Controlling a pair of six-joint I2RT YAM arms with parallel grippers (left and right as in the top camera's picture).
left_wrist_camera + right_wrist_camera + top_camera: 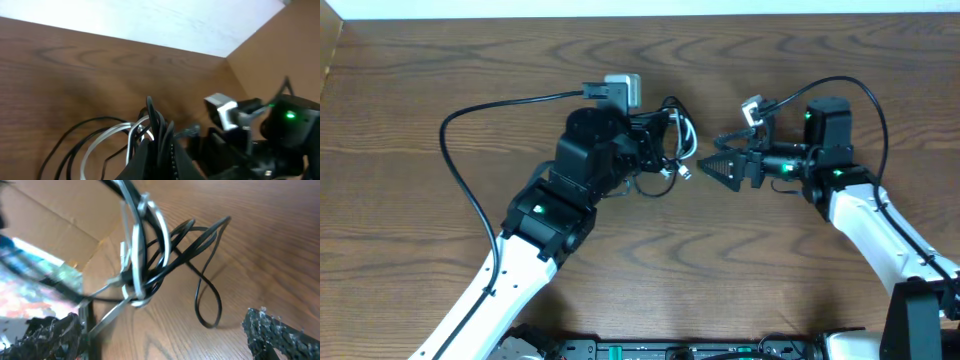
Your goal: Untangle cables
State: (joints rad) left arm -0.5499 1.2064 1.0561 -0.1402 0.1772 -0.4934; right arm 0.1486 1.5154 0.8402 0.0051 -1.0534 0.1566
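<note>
The left gripper's [159, 150] fingers [145, 162] are pressed together on the cables [676, 150] and pinch them in a bunch; in the left wrist view black strands stand up from between the fingers and pale loops curve off to one side over the wood. The right gripper [716, 166] has its fingers spread as wide as they go and holds nothing; it points straight at the tangle from just beside it, not touching. In its own view one finger [280, 330] sits low on one side and the other well apart on the opposite side, with the knot hanging ahead in the gap. In that knot the white cable [157, 227] runs in tight turns through the middle; the black cable [207, 300] winds round it and drops in one long narrow loop toward the table [640, 270] — whether that loop touches the wood I cannot tell. A small pale plug end [685, 173] pokes out at the bottom of the bundle, on the side facing the right gripper. The whole tangle sits near the middle of the table, between the two arms. Further out, a thick black lead [455, 150] arcs wide from the left arm across the wood; a sheet of brown cardboard [50, 235] stands at the table's edge behind the cables, though I cannot tell whether it is part of a box.
</note>
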